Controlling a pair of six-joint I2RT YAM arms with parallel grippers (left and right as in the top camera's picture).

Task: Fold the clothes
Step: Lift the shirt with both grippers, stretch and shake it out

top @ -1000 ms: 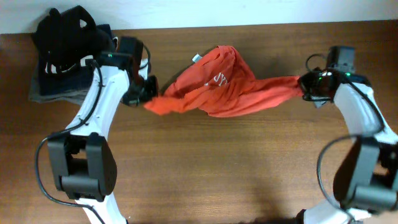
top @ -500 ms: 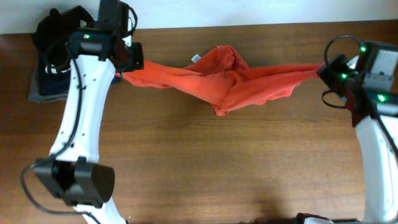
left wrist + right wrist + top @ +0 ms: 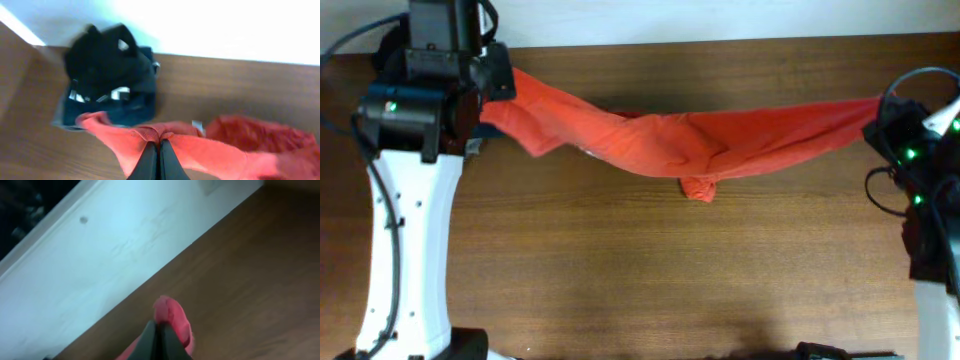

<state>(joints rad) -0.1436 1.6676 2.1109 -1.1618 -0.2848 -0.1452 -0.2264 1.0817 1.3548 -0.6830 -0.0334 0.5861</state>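
I find the orange-red T-shirt [image 3: 680,145] strung across the upper half of the overhead frame, from the upper left to the right edge. It sags in the middle, where a small fold hangs lowest near the frame's centre; whether that fold touches the table [image 3: 620,270] I cannot tell. At the bottom centre of the left wrist view, the left gripper [image 3: 159,146] has its jaws pressed together on a bunched edge of the shirt, with cloth spreading to either side of the fingers. At the bottom centre of the right wrist view, the right gripper [image 3: 158,327] likewise pinches a small red wad that pokes out just above its fingertips. A pile of dark garments [image 3: 107,85] lies in the upper left of the left wrist view, beyond the held edge.
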